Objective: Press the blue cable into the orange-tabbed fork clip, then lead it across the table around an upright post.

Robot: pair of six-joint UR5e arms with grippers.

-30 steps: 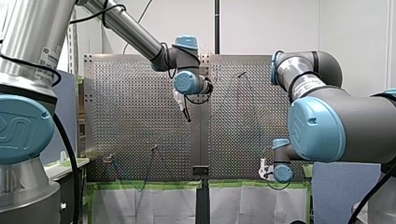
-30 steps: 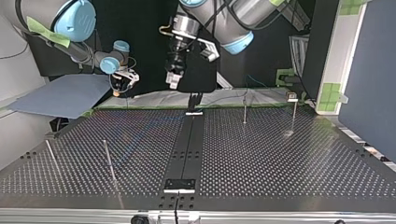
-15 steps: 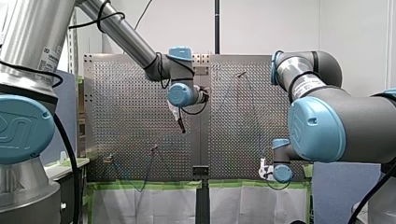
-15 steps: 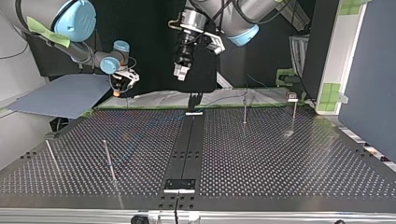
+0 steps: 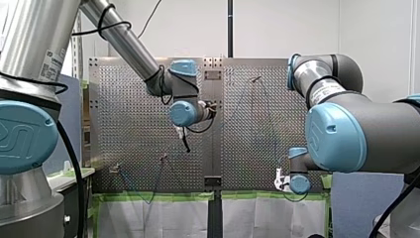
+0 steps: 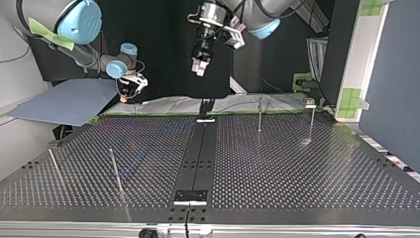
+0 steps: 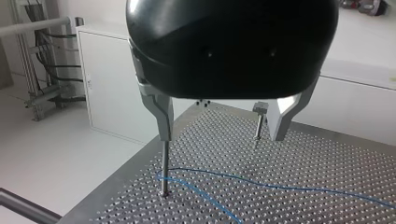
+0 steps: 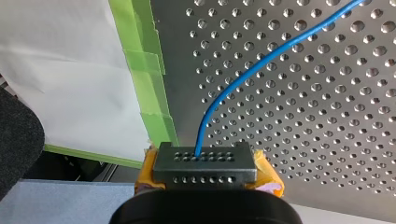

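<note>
The blue cable (image 8: 243, 79) runs from between the yellow pads of my right gripper (image 8: 205, 161), which is shut on it at the table's taped edge. In the top view that gripper (image 6: 130, 89) hangs at the left, past the far edge. My left gripper (image 7: 222, 135) is open, its metal fingers empty, high above the table (image 6: 200, 67). Below it the cable (image 7: 261, 184) lies on the perforated plate beside a thin upright post (image 7: 163, 172). Ahead stands a small clip on a stem (image 7: 260, 109); no orange tab shows.
Two thin posts (image 6: 115, 171) (image 6: 54, 166) stand at the top view's near left, another post (image 6: 259, 116) and the clip stem (image 6: 310, 111) at its far right. Green tape (image 8: 149, 88) and white sheeting line the table edge by my right gripper.
My left arm has swung toward the front view's left and lower; in the top view its gripper has moved right and up. The right arm has kept still.
</note>
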